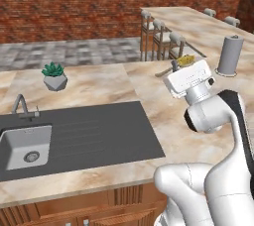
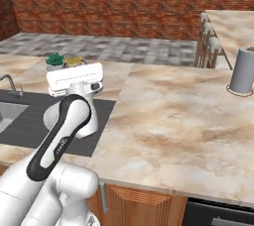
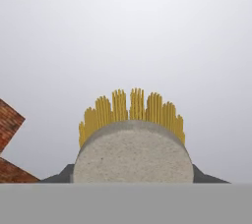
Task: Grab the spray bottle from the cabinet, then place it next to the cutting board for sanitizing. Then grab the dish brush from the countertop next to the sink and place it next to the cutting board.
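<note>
My gripper (image 1: 176, 67) is shut on the dish brush (image 1: 185, 60), held up in the air above the countertop (image 1: 99, 88) to the right of the sink (image 1: 25, 148). The brush's yellow bristle head (image 3: 132, 110) and its pale grey rounded back fill the lower hand view between the dark fingertips (image 3: 58, 176). From the right base view the yellow head (image 2: 73, 60) peeks over the white hand (image 2: 75, 79). The thin handle (image 1: 162, 73) sticks out to the left of the hand. The spray bottle, the cabinet and the cutting board are out of view.
A dark ribbed drainboard (image 1: 99, 131) with a thin faucet (image 1: 21, 105) lies left of the arm. A small potted plant (image 1: 53, 76) stands behind it. A grey cylinder on a round base (image 2: 243, 71) stands at the right. Stools (image 1: 158, 36) line the far counter.
</note>
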### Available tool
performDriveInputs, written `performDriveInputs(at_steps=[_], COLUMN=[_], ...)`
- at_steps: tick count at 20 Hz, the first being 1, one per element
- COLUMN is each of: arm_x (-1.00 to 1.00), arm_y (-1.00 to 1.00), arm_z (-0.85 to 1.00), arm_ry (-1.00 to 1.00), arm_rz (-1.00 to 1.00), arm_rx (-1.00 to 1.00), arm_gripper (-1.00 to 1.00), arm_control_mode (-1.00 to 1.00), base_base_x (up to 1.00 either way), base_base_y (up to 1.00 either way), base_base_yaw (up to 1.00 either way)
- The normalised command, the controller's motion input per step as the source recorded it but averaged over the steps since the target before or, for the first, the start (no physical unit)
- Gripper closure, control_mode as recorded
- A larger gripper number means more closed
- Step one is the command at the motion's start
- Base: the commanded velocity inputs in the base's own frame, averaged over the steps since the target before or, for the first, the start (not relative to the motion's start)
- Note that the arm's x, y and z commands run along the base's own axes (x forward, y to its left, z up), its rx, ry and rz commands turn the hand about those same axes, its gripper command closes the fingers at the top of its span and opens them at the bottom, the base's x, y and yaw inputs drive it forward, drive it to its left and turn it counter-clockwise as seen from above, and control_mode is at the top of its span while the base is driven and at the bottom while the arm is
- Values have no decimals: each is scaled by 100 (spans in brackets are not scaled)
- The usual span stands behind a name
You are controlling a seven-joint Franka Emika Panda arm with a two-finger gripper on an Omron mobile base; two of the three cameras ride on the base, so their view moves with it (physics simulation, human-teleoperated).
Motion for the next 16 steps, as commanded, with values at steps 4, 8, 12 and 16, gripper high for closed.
performDriveInputs(at_steps=[4,8,12,16], arm_x=[-36,-37,-32,-44], arm_y=[0,0,-2,-9], arm_z=[56,69,66,21], arm_ry=[1,5,15,8], arm_rz=[0,0,-2,-2], arm_rx=[0,0,-2,-5], arm_gripper=[100,100,100,100], arm_control_mode=[-100,-100,-100,-100], base_base_x=[0,0,0,0], base_base_y=[0,0,0,0], base_base_yaw=[0,0,0,0])
